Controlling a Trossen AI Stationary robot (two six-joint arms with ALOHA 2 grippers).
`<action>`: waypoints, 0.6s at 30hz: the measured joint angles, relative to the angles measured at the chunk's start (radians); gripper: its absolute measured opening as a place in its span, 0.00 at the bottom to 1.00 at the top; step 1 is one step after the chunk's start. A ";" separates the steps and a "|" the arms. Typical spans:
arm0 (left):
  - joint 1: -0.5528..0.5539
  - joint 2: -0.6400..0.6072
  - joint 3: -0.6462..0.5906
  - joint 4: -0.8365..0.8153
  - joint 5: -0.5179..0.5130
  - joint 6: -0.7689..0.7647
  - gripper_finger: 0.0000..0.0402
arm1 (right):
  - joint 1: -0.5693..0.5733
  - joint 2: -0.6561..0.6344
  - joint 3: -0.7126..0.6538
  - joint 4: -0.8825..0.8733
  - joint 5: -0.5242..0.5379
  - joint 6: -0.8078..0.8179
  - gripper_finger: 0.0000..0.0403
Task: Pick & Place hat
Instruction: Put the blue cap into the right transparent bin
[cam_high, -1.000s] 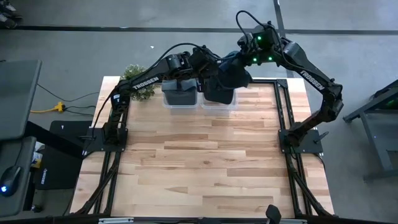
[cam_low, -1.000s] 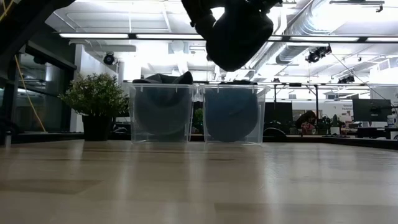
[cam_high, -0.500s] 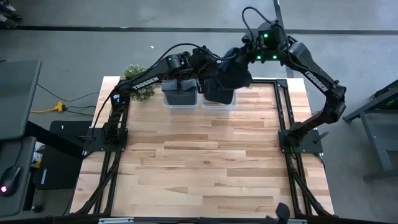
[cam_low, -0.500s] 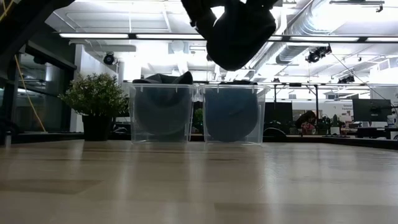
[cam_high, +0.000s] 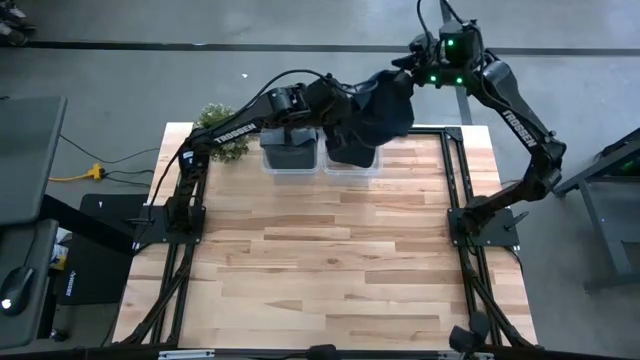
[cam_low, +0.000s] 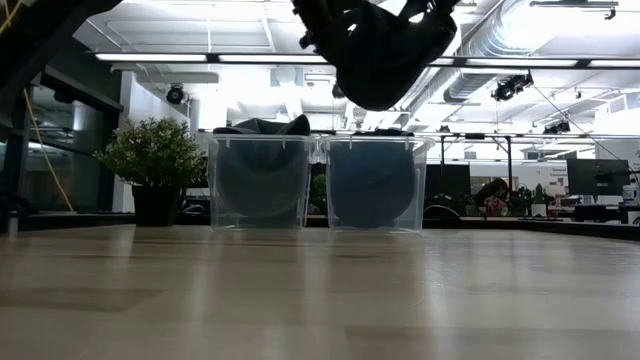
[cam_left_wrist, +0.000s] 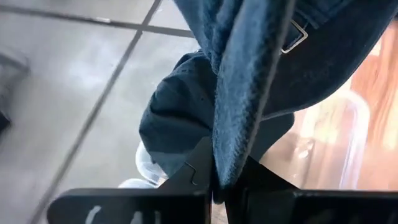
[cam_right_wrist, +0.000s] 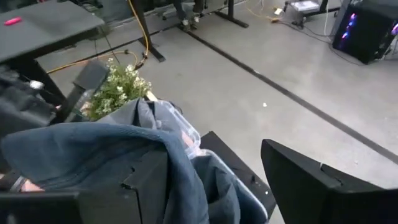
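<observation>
The left gripper has its dark, flat fingers pinched together on a fold of the hat, a soft dark blue cap of brushed, slightly fuzzy cloth with a small metal strap buckle showing on it. The cloth runs straight out from between the fingers and hangs loose beyond them.

The right gripper has its fingers spread wide. One finger lies under the draped blue cloth; the other stands clear of it, so the hat is not pinched on this side.

From above, the hat hangs as a limp, rumpled bundle between the two grippers, the left gripper at its left edge and the right gripper at its far right. It is in the air above the right bin, at the far edge of the table. In the low view the hat sags in a rounded shape well above the bins.

Two clear, boxy plastic bins stand side by side, touching. The left bin holds dark cloth that rises past its rim; the right bin holds a rounded blue shape. A small bushy plant in a dark pot stands just left of them. The table is pale wood planks with a smooth sheen.
</observation>
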 joint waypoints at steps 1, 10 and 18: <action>0.010 0.000 0.000 0.000 0.009 -0.028 0.01 | -0.008 0.000 0.000 0.015 -0.008 0.000 0.58; 0.068 0.000 0.000 0.008 0.141 -0.158 0.01 | -0.075 -0.001 0.000 0.171 -0.180 0.024 0.58; 0.090 0.000 0.000 0.021 0.140 -0.233 0.01 | -0.132 0.000 0.000 0.089 -0.127 0.015 0.58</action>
